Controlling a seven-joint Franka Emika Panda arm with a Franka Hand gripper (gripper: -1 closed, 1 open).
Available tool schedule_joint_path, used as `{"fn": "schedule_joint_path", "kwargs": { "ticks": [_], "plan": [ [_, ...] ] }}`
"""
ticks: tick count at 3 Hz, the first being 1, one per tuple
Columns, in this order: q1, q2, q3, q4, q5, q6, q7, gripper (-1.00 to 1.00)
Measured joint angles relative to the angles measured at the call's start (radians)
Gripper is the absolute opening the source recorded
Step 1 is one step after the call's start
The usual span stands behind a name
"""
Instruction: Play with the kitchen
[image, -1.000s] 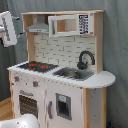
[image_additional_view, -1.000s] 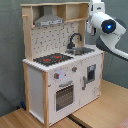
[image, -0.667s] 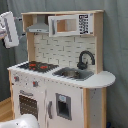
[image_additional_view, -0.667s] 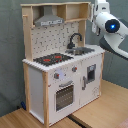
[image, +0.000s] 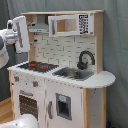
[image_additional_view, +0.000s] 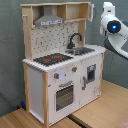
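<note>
The kitchen (image: 65, 90) is a white and light-wood toy unit, seen in both exterior views (image_additional_view: 65, 75). Its top carries a black-red hob (image: 37, 65), a steel sink (image: 72, 74) and a black tap (image: 85, 59). A windowed oven door (image: 27, 105) sits below the hob, and a grey hood (image: 39, 26) hangs above it. My gripper (image: 20, 34) hovers beside the kitchen's upper end, level with the hood and apart from it. In the second exterior view my gripper (image_additional_view: 93, 11) is at the kitchen's top corner, with the white arm (image_additional_view: 114, 27) behind it.
A grey curtain (image: 117, 45) hangs behind the kitchen. The unit stands on a light wooden surface (image_additional_view: 105, 110). A white rounded object (image: 25, 121) lies low at the first exterior view's left. A microwave-style cupboard (image: 70, 25) fills the right part of the top shelf.
In the first exterior view my gripper has moved right, closer to the hood end of the kitchen. The kitchen itself has not changed.
</note>
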Motion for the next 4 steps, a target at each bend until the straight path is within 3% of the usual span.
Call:
{"fn": "schedule_joint_path", "kwargs": {
  "ticks": [1,2,4],
  "plan": [
    [0.005,0.000,0.087,-0.041,-0.029,-0.010,-0.002,1.00],
    [0.029,-0.008,0.181,-0.040,-0.064,-0.010,-0.021,1.00],
    [0.126,-0.009,0.306,-0.034,-0.182,0.014,-0.118,1.00]
  ]
}}
